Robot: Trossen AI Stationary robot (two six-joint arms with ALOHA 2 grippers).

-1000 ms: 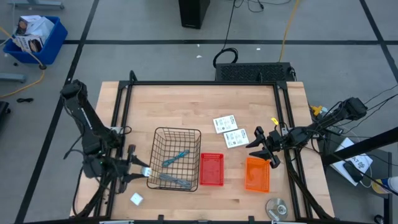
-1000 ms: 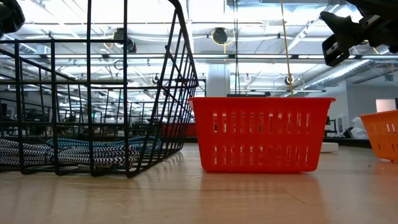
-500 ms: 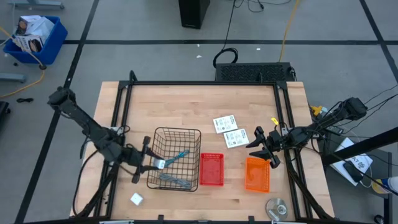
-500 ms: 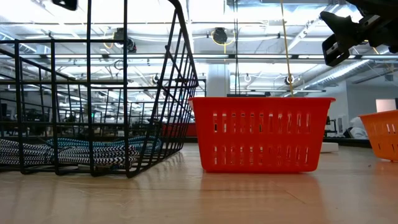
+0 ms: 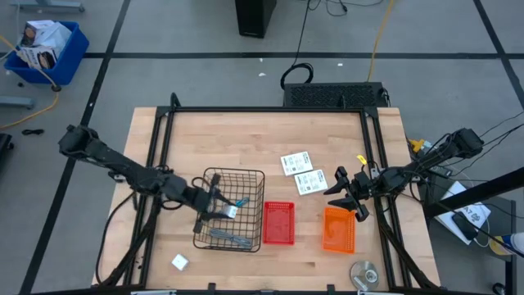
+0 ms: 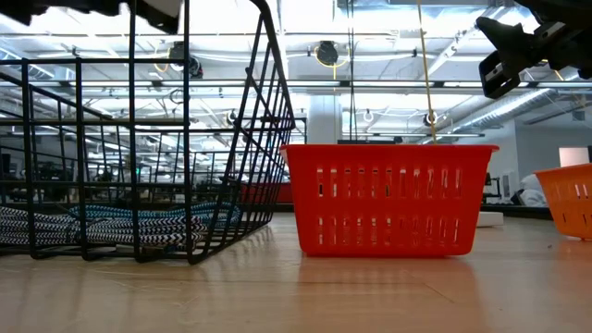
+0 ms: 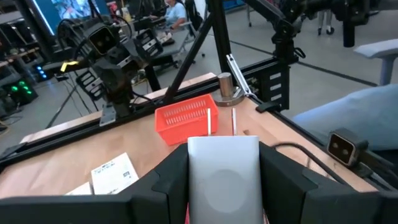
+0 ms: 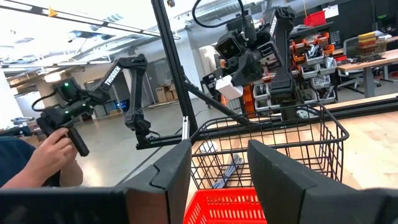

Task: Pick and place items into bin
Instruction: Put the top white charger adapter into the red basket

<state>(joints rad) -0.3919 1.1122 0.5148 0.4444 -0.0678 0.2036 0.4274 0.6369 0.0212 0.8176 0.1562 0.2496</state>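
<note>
My left gripper (image 5: 229,211) reaches from the table's left over the black wire bin (image 5: 246,176) and is shut on a small white block (image 7: 224,177). The block also shows in the right wrist view (image 8: 229,87). Two teal and grey bundles of cord lie on the bin's floor. A second white block (image 5: 179,262) sits on the table near the front left. Two white cards with dark print (image 5: 296,162) (image 5: 309,180) lie flat right of the bin. My right gripper (image 5: 348,193) hangs open by the table's right side, nothing between its fingers. My left gripper pinches the white block by two opposite sides (image 7: 194,186) between its two fingers (image 7: 168,183). The fingers come nearly level from the table's left. The block is lifted clear, above the inside of the wire bin.
A red basket (image 5: 278,223) stands right of the wire bin and an orange basket (image 5: 339,228) farther right. A round silver disc (image 5: 364,272) lies at the front right. A person's hand (image 8: 46,158) with a controller shows beyond the table.
My left gripper has swung toward the table's right edge, from beside the wire bin's left wall to over its inside, still shut on the white block, which stays lifted clear. The gripper has also turned to point more toward the right.
</note>
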